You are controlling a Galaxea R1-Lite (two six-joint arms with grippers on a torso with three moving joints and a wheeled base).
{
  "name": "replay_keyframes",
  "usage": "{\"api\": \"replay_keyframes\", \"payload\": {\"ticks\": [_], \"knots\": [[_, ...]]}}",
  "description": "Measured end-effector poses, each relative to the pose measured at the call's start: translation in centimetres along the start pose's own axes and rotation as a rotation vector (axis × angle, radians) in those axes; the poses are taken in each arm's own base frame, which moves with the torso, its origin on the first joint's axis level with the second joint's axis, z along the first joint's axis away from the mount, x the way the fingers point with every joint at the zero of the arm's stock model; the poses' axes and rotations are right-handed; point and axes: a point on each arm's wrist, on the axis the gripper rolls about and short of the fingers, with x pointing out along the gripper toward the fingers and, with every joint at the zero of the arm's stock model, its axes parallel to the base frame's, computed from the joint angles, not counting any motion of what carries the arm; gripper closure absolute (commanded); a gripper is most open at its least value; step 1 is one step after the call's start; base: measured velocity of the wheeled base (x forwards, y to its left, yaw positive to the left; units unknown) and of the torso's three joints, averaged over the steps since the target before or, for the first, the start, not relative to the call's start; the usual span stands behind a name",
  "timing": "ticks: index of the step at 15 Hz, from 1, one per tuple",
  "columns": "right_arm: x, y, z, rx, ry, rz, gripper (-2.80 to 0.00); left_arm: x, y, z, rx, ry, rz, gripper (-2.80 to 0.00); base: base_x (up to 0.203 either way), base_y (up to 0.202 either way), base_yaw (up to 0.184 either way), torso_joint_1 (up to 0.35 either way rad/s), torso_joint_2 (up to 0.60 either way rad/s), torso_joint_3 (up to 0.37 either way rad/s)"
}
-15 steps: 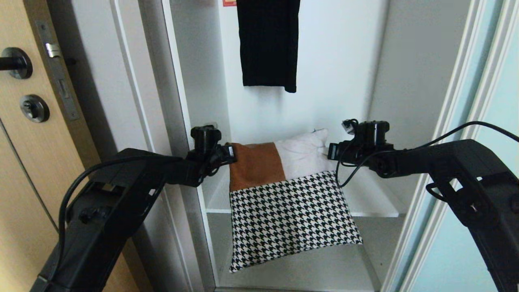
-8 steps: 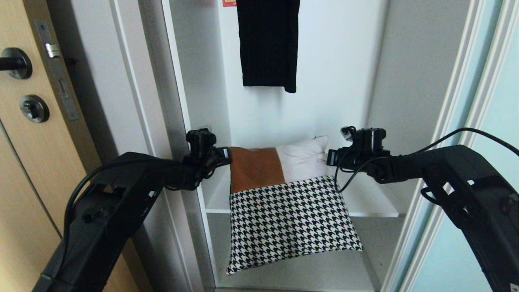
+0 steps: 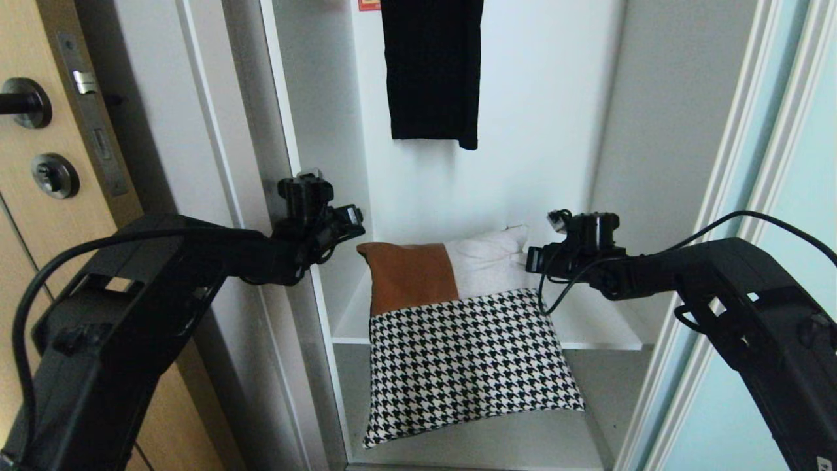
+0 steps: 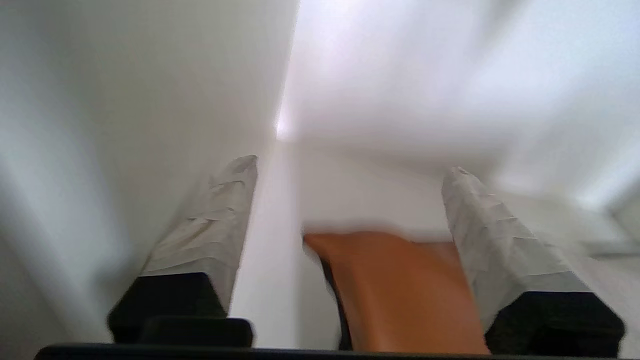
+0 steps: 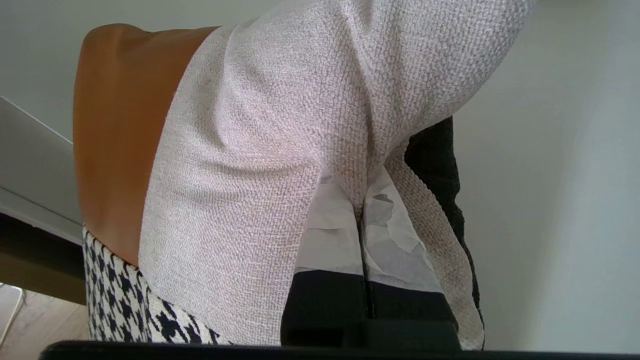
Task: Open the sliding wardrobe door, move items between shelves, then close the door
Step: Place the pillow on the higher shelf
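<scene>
White shelf (image 3: 608, 327), cushion (image 3: 458, 340) overhanging frontward

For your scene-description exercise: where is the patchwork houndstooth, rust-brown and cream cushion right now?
In the head view the patchwork cushion lies centrally on the white wardrobe shelf, overhanging its front edge, its cream corner pinched by the right gripper.

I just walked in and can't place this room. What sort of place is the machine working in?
Most likely a bedroom or hallway in a home, at an open built-in wardrobe. A black garment hangs inside, a patchwork cushion lies over a white shelf, and a wooden door stands beside it.
</scene>
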Motion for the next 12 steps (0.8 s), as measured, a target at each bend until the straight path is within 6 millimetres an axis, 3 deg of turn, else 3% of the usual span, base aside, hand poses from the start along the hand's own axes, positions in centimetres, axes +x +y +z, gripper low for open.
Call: {"api": "replay_keyframes", "payload": {"ticks": [1,2,6,8,12], "knots": [[0.0,0.0,0.0,0.000,0.000,0.000,0.00,-1.1,-1.0,-0.2,-0.019,0.057,-0.035,-2.80,0.000,0.000,0.000,0.000,0.00,0.000],[0.0,0.0,-0.1,0.000,0.001,0.000,0.00,-2.4,-2.5,-0.5,-0.041,0.121,-0.088,0.00,0.000,0.000,0.000,0.000,0.00,0.000],[0.0,-0.1,-0.1,0.001,0.002,-0.001,0.00,-6.4,-7.5,-1.1,-0.082,0.255,-0.248,0.00,0.000,0.000,0.000,0.000,0.00,0.000],[0.1,0.0,-0.1,-0.001,0.001,0.003,0.00,-7.3,-8.7,-1.7,-0.068,0.303,-0.265,0.00,0.000,0.000,0.000,0.000,0.00,0.000],[0.1,0.0,-0.1,-0.001,0.001,0.003,0.00,-8.5,-8.8,-4.3,-0.131,0.564,-0.301,0.00,0.000,0.000,0.000,0.000,0.00,0.000]]}}
